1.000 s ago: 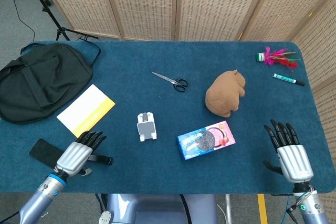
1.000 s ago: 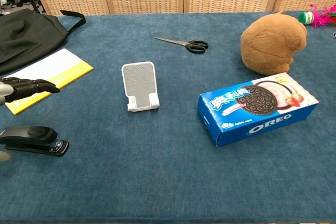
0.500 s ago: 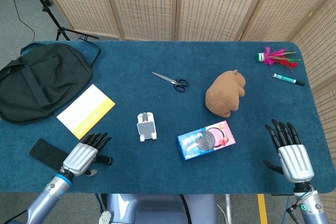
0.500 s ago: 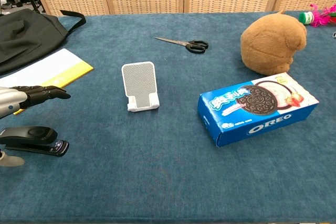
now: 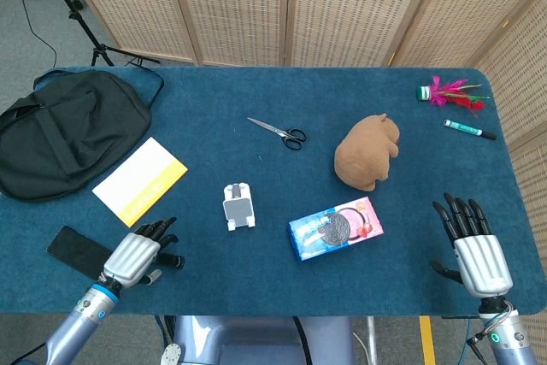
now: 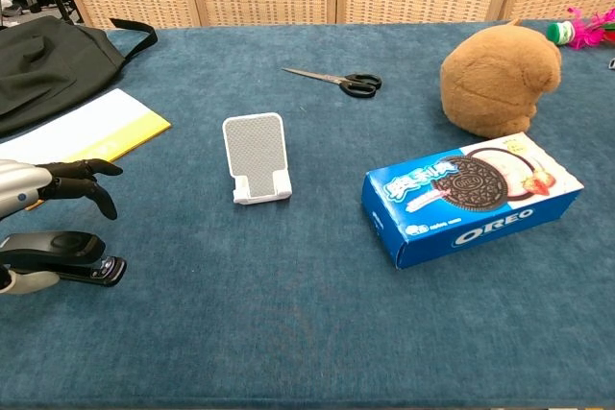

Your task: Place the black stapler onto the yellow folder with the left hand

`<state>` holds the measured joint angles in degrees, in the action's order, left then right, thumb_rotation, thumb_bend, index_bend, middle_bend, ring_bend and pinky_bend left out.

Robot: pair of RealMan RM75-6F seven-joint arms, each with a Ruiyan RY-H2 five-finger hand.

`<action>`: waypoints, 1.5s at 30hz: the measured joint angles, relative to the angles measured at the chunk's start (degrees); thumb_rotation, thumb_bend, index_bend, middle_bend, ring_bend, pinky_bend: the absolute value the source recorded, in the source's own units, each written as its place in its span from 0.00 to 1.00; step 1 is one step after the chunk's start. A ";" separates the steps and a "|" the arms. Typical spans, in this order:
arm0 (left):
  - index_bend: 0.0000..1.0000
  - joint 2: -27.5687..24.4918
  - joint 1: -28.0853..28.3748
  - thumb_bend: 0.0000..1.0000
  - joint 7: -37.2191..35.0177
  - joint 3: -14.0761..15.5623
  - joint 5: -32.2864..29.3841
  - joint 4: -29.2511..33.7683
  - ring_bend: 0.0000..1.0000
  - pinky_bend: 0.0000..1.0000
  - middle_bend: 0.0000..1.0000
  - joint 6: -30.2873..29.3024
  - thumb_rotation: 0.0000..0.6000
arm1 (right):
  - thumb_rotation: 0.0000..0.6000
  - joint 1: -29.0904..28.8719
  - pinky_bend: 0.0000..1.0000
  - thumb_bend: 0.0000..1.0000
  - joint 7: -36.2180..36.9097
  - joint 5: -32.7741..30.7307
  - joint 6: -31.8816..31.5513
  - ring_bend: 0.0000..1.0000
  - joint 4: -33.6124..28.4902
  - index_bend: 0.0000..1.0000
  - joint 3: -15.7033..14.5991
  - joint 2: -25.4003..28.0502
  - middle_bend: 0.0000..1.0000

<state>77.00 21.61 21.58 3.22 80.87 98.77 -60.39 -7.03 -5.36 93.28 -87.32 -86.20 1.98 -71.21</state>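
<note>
The black stapler (image 6: 65, 257) lies flat near the table's front left edge; in the head view only its tip (image 5: 176, 261) shows past my left hand (image 5: 137, 255). That hand (image 6: 53, 185) hovers just over the stapler, fingers curling down towards it, with the thumb low beside its near side. Nothing is gripped. The yellow folder (image 5: 140, 179) lies just beyond the hand, also seen in the chest view (image 6: 96, 130). My right hand (image 5: 475, 246) hovers at the front right with fingers spread, holding nothing.
A black bag (image 5: 68, 130) fills the far left and a flat black object (image 5: 75, 250) lies left of my left hand. A white phone stand (image 5: 238, 205), Oreo box (image 5: 335, 228), brown plush (image 5: 367, 151) and scissors (image 5: 278, 132) occupy the middle.
My left hand has dropped closer over the stapler, its fingers have bent from straight to curled downward, and the thumb has come in beside the stapler. The right hand stays still.
</note>
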 measured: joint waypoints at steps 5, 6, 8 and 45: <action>0.41 0.28 0.09 0.35 0.20 0.16 -0.21 0.02 0.19 0.28 0.18 -0.10 1.00 | 1.00 0.02 0.00 0.10 0.17 -0.07 -0.06 0.00 0.06 0.00 0.07 -0.03 0.00; 0.43 0.29 0.12 0.36 0.25 0.19 -0.26 0.04 0.20 0.29 0.19 -0.10 1.00 | 1.00 0.02 0.00 0.10 0.19 -0.07 -0.07 0.00 0.07 0.00 0.07 -0.02 0.00; 0.46 0.33 0.16 0.37 0.39 0.25 -0.46 0.06 0.22 0.30 0.21 -0.04 1.00 | 1.00 0.02 0.00 0.10 0.24 -0.06 -0.13 0.00 0.09 0.00 0.09 -0.02 0.00; 0.74 -0.52 0.73 0.49 2.84 -1.63 -0.56 0.58 0.40 0.45 0.43 -3.73 1.00 | 1.00 -0.04 0.00 0.10 0.12 0.06 -0.09 0.00 0.18 0.00 0.06 -0.15 0.00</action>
<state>76.49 22.33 24.42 1.59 80.31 99.34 -64.12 -7.07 -5.23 93.35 -87.41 -86.02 2.04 -71.35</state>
